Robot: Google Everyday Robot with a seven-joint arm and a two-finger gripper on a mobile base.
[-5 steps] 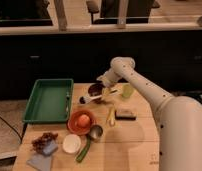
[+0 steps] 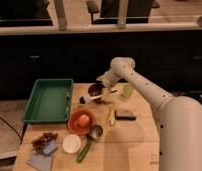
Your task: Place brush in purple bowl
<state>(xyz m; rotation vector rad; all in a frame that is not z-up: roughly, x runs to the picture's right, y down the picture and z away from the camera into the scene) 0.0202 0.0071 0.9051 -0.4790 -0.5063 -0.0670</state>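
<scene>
Indoors, gripper [image 2: 102, 83] overhangs purple bowl [image 2: 95, 90] on wooden table [image 2: 136, 145].

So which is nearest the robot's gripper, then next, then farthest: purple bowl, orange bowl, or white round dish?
From the gripper, over the table's far side:
1. purple bowl, right by it.
2. orange bowl, mid-table.
3. white round dish, near the front edge.

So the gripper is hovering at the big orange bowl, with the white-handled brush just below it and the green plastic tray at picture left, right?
Not quite. The camera view shows the gripper at the small glossy dark purple bowl, not the orange bowl, which sits nearer the camera. The rest holds: the white-handled brush lies just below the gripper, and the green tray is at picture left.
</scene>
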